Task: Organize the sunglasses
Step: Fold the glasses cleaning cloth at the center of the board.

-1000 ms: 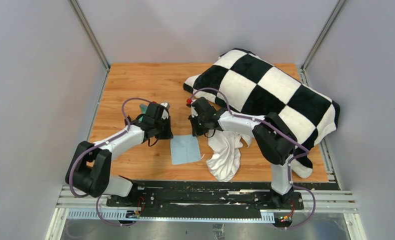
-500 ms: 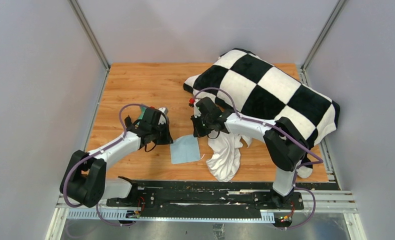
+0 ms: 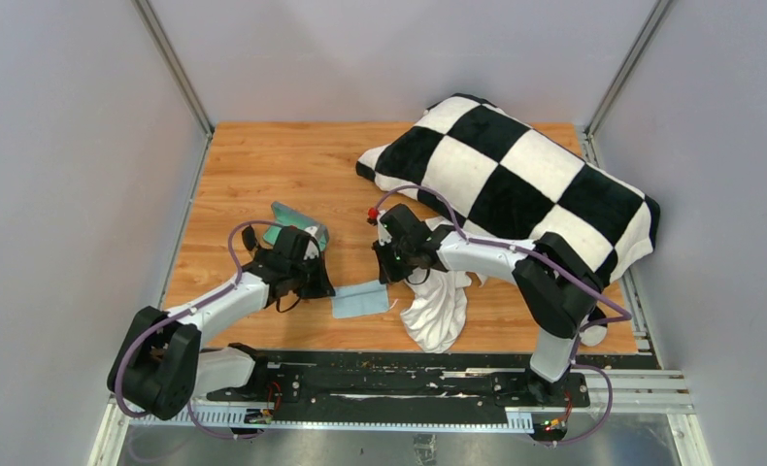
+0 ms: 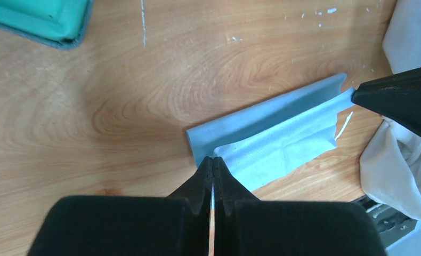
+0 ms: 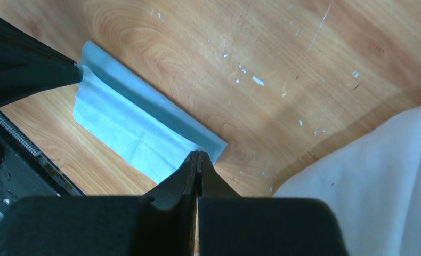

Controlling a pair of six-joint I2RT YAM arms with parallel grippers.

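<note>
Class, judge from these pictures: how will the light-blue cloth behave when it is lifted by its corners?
Probably floppy: the light-blue cloth bends over itself where the left gripper and right gripper pinch its corners with shut jaws. Likely light, since it looks thin. It may slide easily on the smooth wooden table.

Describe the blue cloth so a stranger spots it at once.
On the wooden table, look front and centre. A small light-blue cloth lies there, half folded, the left pincer and right pincer pinching its ends. The white fabric beside it is bigger and crumpled.
</note>
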